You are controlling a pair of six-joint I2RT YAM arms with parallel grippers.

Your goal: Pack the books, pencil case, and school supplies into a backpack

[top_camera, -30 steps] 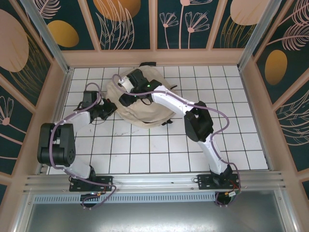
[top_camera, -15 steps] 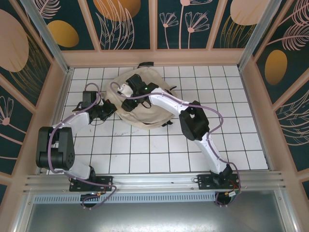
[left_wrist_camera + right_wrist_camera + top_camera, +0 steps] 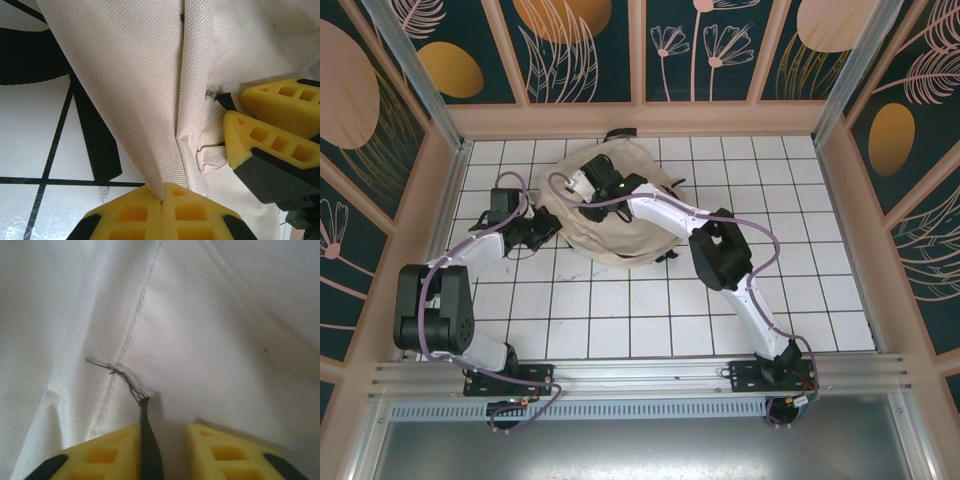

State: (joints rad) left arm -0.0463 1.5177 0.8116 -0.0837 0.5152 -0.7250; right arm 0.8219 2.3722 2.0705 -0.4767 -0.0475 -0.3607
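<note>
Checked from the near edge outward. Found bare table (image 3: 650, 310) ahead of both bases. Found left gripper (image 3: 162, 199) pressed fully shut on a fold of backpack (image 3: 638, 240) fabric at the bag's left edge, with the fold taut above the fingertips. Noted black strap (image 3: 95, 145) lying flat on the tiles just left of that fold. Located backpack toward the far side of the table, left of centre, slumped. Cannot tell what lies inside.

Found right gripper (image 3: 164, 432) just beyond the left one, nosed down onto the bag's upper panel. Recorded jaws part-way apart, straddling a thin black zip pull (image 3: 147, 440). Saw pull lying against one finger (image 3: 115, 452) with a clear gap to the other, so not pinched yet. Noted pull's long axis running straight along the line of the fingers, rooted at the frayed end of a seam (image 3: 131, 335) dead ahead.

Judged the coming move to hinge on that alignment: pull between the jaws, no reach needed, only a squeeze. Judged right arm the one placed for it, left serving as anchor. Flagged risk of a slip if the pinch lands on the pull's edge.
</note>
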